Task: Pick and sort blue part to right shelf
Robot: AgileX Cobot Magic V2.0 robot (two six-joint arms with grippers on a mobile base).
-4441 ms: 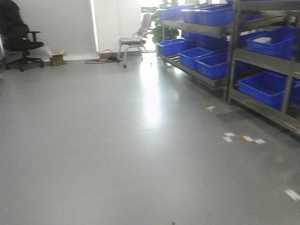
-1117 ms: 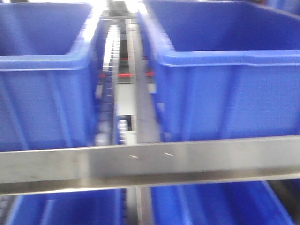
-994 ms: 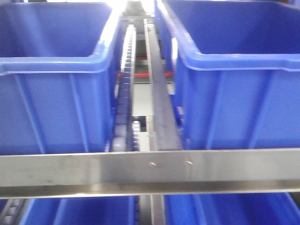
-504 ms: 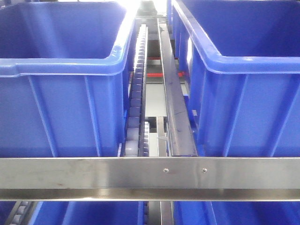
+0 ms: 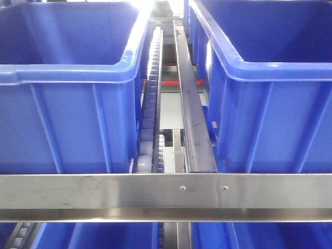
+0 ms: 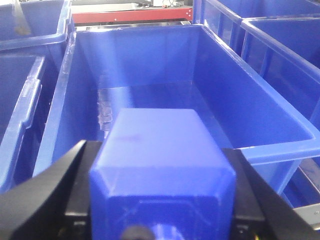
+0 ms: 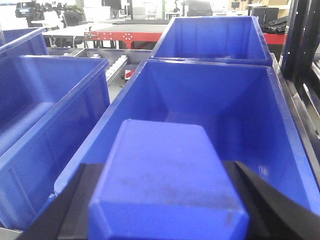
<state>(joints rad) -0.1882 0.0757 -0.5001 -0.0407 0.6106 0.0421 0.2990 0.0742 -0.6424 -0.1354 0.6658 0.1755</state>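
Black fingers [image 6: 55, 195] of the left gripper [image 6: 161, 185] press against both sides of a blue part [image 6: 160, 145]. It is a smooth plastic block with bevelled edges that fills the gap between them, and the gripper is clamped firmly on it. Past the block's far edge lies the open inside of a large blue bin [image 6: 260, 115], so the block hangs over the bin's near end, above its rim. A pale streaky mark [image 6: 106, 107] shows low inside the bin. A left neighbour bin [image 6: 20, 115] and a right neighbour bin [image 6: 285, 55] flank it, and a red beam [image 6: 130, 16] crosses behind.

The right gripper [image 7: 167, 200] is likewise closed on a second blue part [image 7: 165, 160], its black jaws touching the block's two sides. This block hangs over the near end of a deep blue bin [image 7: 125, 115]. A further bin [image 7: 210, 35] is lined up behind that one, and a side bin [image 7: 45, 105] sits to its left. A dark upright post [image 7: 300, 30] stands at the right edge.

In the front-facing view, the right shelf [image 5: 104, 193] shows its flat steel front rail running straight across. Behind the rail stand a left tall bin [image 5: 67, 78] and a right tall bin [image 5: 280, 78], set apart. A pale roller track [image 5: 150, 104] and a steel guide strip [image 5: 191, 114] run back between them.
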